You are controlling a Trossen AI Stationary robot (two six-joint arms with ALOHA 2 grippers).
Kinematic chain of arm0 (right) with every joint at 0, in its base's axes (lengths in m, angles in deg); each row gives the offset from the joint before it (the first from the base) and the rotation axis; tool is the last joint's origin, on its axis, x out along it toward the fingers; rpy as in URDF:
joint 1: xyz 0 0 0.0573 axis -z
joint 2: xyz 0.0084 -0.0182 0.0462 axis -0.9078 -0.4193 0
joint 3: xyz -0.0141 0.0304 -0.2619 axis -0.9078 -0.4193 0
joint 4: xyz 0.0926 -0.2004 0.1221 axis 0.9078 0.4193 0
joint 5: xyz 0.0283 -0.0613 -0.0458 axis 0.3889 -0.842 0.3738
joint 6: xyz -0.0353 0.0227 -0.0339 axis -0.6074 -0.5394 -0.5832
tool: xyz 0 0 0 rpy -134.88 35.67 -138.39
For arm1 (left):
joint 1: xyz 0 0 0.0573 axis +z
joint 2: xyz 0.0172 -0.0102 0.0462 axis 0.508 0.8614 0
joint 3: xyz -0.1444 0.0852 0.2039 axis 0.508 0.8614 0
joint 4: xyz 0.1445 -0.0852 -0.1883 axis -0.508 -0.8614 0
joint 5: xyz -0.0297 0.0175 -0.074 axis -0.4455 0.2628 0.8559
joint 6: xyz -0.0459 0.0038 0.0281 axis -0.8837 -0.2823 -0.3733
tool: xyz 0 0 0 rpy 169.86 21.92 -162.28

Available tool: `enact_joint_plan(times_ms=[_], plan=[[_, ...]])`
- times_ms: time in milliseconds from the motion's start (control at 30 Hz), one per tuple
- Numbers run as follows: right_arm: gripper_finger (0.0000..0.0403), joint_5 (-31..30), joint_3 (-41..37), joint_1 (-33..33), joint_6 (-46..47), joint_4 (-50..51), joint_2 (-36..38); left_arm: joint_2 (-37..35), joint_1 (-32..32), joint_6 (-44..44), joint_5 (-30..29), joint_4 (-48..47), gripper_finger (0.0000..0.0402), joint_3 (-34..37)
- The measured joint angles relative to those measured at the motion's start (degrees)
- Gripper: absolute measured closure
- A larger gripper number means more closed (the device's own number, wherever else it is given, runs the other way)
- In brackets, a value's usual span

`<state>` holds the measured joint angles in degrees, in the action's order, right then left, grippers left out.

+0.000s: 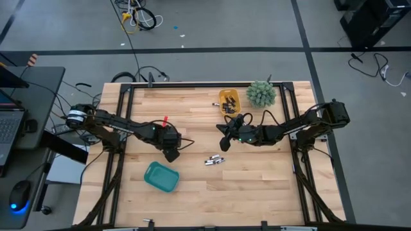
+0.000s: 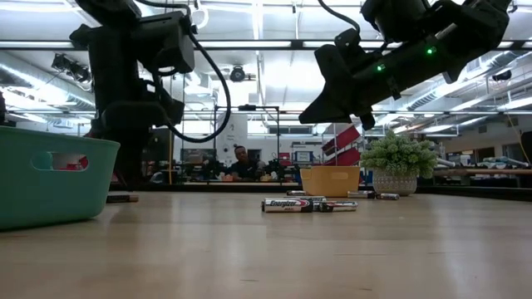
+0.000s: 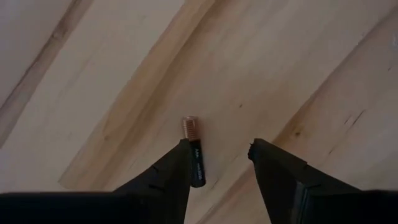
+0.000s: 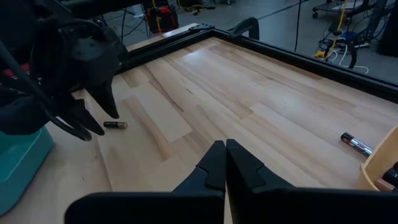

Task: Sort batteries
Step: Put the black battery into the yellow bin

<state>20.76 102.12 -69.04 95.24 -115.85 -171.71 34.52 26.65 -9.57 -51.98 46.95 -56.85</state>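
The wooden worktop fills the scene, and both dark arms reach in over its middle. At the left sits the teal bin, at the far side the yellow tray with cells in it, a small green plant beside that. The left gripper is low, just beyond the teal bin, fingers spread apart and holding nothing; a single dark battery lies flat on the wood right against the inner face of one finger. It reads as a pick in hand, or a cell just slipped loose. The right gripper hangs above the centre, fingers pressed together and empty, waiting. Below it a little cluster of batteries lies loose on the boards, and a stray cell rests near the yellow tray. Next, the left fingers would need to straddle that cell squarely before closing, then lift toward a bin.
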Motion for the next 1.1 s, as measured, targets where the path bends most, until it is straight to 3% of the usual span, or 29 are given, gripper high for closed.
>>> enact_joint_plan(times_ms=[533,1100], plan=[[0.0402,0.0,0.0,0.0,0.01,-0.19,0.0,0.0,-1.88,1.2,-0.5,3.74,0.0233,0.02],[0.0402,0.02,0.0,0.11,0.06,-0.22,0.0,0.0,-1.86,-0.3,-4.35,-1.26,0.0233,0.54]])
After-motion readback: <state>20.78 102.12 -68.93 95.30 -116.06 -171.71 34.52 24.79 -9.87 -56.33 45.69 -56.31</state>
